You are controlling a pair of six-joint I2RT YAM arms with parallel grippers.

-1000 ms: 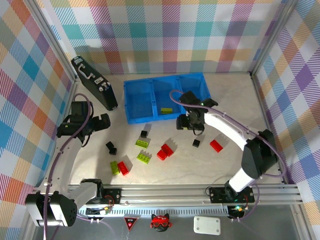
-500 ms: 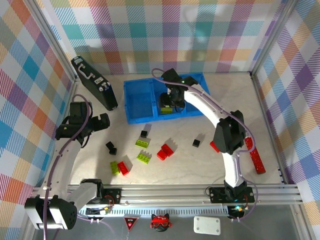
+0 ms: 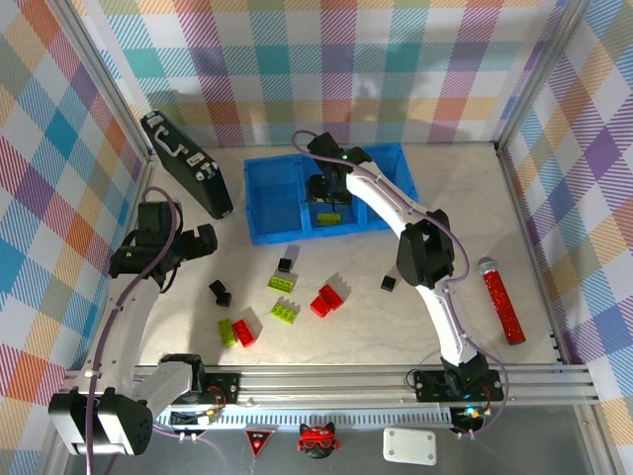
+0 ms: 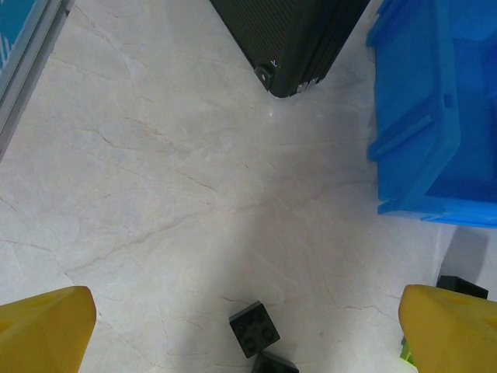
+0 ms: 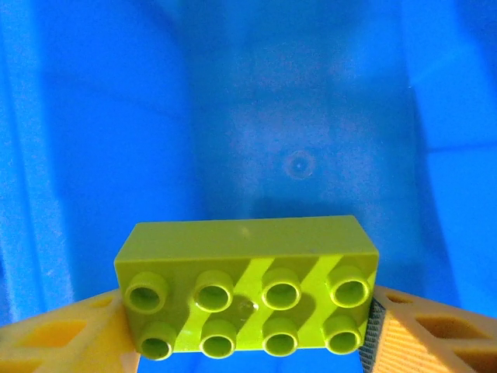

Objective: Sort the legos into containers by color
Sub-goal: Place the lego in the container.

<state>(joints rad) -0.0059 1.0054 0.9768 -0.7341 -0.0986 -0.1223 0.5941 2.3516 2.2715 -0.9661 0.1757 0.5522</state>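
Lying crosswise between right gripper's fingers, lime brick faces studs toward camera.

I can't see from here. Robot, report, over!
Left gripper open. Right gripper shut on lime brick, over middle blue compartment. Nothing blocking.

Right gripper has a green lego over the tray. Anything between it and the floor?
Nothing visible. The right gripper holds the lime green lego over bare blue floor of the middle compartment. The top view shows another lime lego by that compartment's near wall; whether it sits under the drop spot cannot be told.
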